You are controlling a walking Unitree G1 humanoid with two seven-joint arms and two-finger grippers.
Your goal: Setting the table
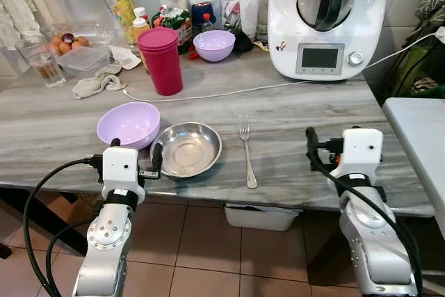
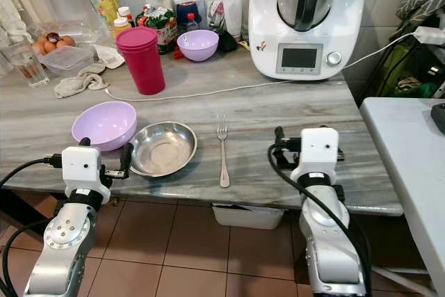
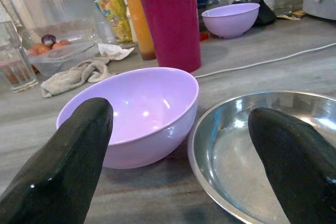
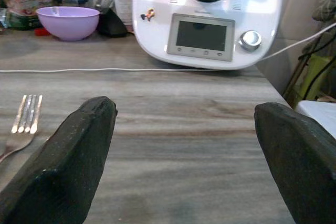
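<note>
- At the near edge of the grey wood-grain table (image 1: 292, 113), the left gripper (image 1: 136, 156) sits with its two black fingers spread apart and nothing between them; one finger points at the near pale purple plastic bowl (image 1: 128, 124), the other at the shallow round stainless-steel dish (image 1: 185, 148).
- Seen from the left wrist, the purple bowl's side touches or nearly touches the steel dish's rim, and both stand just ahead of the fingertips (image 3: 79, 145).
- Just beyond that pair, a silver metal fork (image 1: 247, 151) lies flat on the table beside the dish, tines pointing away from the robot, handle toward the table's near edge.
- Over on the other side of the fork, the right gripper (image 4: 184, 150) hovers at the table's near edge, its fingers wide apart and holding nothing, aimed across bare tabletop.
- Farther back stands a stack of tall magenta plastic cups (image 1: 160, 59), upright, with a thin white cable (image 1: 229, 91) running along the table behind the place setting.
- Behind the cups, a second pale purple bowl (image 1: 213, 44) sits among bottles and jars near the wall.
- At the back right stands a white kitchen appliance with a steel jug and small screen (image 1: 325, 19).
- On the far left are a crumpled grey cloth (image 1: 97, 83), a clear drinking glass (image 1: 42, 60) and a clear plastic container (image 1: 82, 59).
</note>
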